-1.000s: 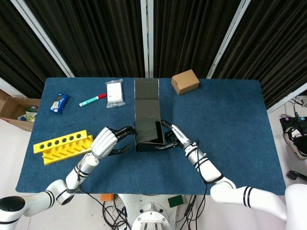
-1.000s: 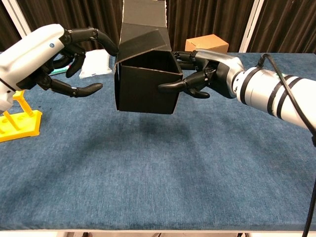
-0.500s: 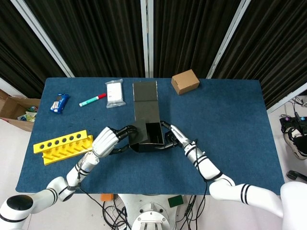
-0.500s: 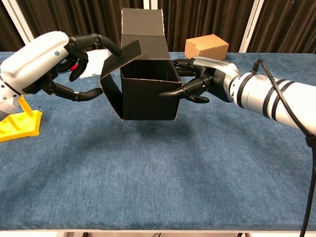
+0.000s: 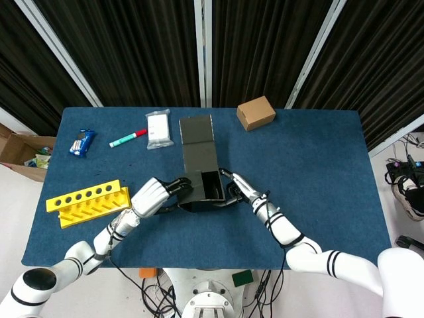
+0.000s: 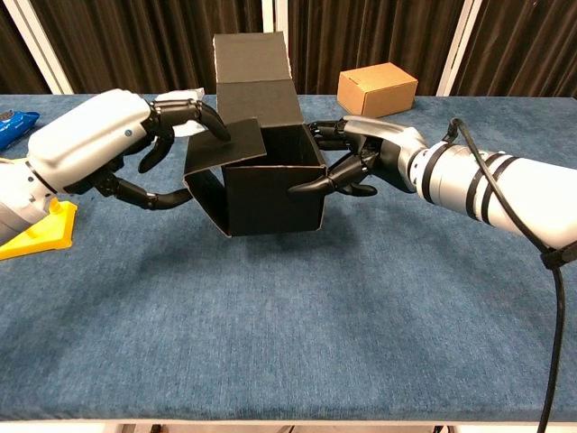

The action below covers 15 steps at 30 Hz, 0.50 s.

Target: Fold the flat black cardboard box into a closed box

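Black box (image 6: pixel 270 185): centre of the frame, half-folded, top flap standing up.
Left hand (image 6: pixel 135 144): fingertips on the side flap, thumb under it.
Right hand (image 6: pixel 361 161): fingers grip the box's right wall; contact partly hidden.

We see both arms reaching in from the near edge toward the middle of the table, forearms angled inward. Our left hand (image 6: pixel 135 149) comes in from the left, palm turned right, its upper fingers (image 6: pixel 203 117) laid on the side flap of the black cardboard box (image 6: pixel 270 185) and its thumb curled beneath the flap. Our right hand (image 6: pixel 361 162) comes in from the right, fingers spread against the box's right wall, thumb pressing its near face.
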Tool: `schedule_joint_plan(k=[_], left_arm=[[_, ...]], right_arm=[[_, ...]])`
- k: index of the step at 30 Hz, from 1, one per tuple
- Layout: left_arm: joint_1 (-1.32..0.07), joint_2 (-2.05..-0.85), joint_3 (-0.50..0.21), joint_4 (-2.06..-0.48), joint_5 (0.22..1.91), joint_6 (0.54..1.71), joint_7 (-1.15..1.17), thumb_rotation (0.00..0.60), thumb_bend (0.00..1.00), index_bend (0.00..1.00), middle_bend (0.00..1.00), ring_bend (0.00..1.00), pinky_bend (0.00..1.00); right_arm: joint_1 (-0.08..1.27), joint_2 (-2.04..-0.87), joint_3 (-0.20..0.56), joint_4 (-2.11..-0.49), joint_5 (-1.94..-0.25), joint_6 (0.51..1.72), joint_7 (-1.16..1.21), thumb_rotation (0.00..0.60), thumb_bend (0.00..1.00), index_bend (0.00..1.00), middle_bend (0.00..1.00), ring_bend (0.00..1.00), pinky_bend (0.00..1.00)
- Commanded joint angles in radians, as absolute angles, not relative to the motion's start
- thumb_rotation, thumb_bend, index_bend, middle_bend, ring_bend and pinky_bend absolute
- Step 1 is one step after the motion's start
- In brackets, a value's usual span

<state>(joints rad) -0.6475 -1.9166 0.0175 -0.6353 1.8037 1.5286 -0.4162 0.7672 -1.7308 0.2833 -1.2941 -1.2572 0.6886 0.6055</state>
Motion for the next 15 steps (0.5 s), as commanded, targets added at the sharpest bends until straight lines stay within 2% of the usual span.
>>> schedule_joint_plan(k=[1, 6, 15], left_arm=[[-0.646, -1.954, 0.036, -0.566, 1.801, 1.521, -0.44, 0.6, 0.25, 0.31, 0.27, 0.75, 1.0], [-0.641, -2.003, 0.058, -0.471, 1.8, 1.519, -0.47, 0.6, 0.24, 0.32, 0.29, 0.75, 1.0], [-0.662, -2.067, 0.067, -0.363, 1.791, 1.528, -0.5, 0.6, 0.24, 0.36, 0.32, 0.76, 1.0]], right_arm=[[0.779, -1.753, 0.271, -1.245, -1.292, 0.679, 0.65, 0.6, 0.32, 0.36, 0.44, 0.78, 1.0], [0.794, -1.78, 0.238, -1.16, -1.367, 0.677, 0.745, 0.6, 0.37, 0.36, 0.42, 0.77, 1.0], [0.82, -1.805, 0.152, -1.017, -1.526, 0.747, 0.934, 0.6, 0.37, 0.3, 0.38, 0.74, 1.0]])
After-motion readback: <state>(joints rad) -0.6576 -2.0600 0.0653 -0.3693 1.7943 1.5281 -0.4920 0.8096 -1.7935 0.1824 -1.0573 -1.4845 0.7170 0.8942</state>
